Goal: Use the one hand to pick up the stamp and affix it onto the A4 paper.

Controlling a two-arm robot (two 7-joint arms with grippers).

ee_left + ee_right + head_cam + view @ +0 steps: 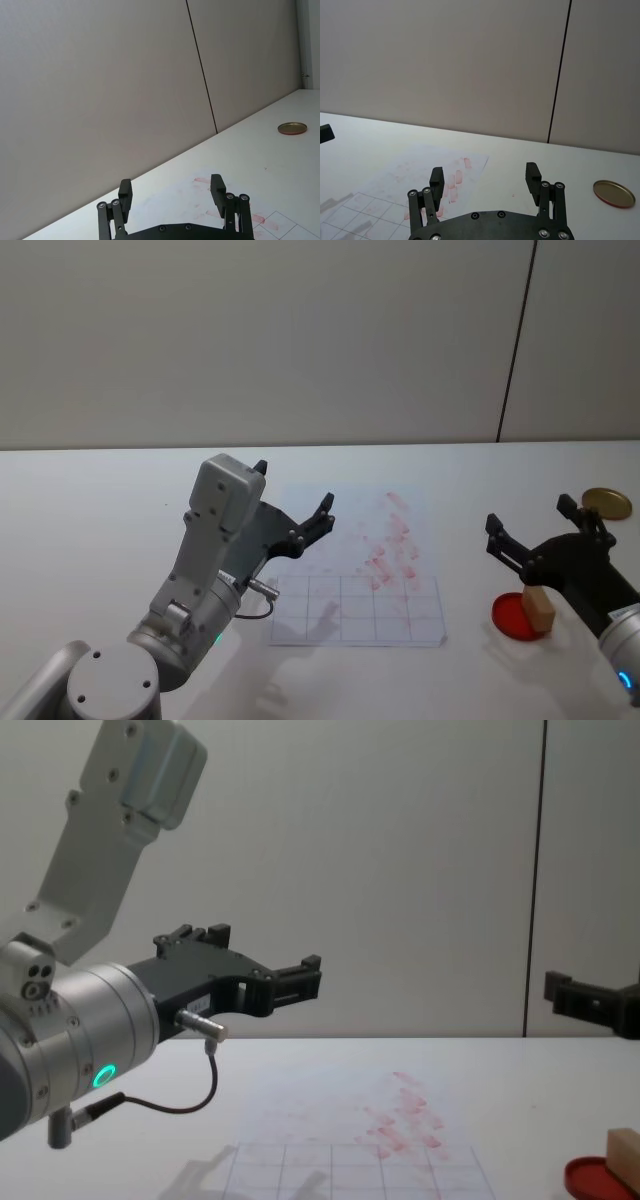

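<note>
The stamp, a small tan wooden block, stands on the flat red ink pad at the right of the table; the chest view shows the stamp at its lower right corner. My right gripper, the one hand, hovers open and empty above and just beyond the stamp, well off the table. In its own wrist view the right gripper stands wide open. The A4 paper lies flat in the middle, gridded and smudged red. My left gripper is open and raised over the paper's left edge.
A round gold lid lies on the table at the far right, beyond the right gripper. The left arm's silver wrist with a green-lit ring and cable fills the near left. A plain wall runs behind the white table.
</note>
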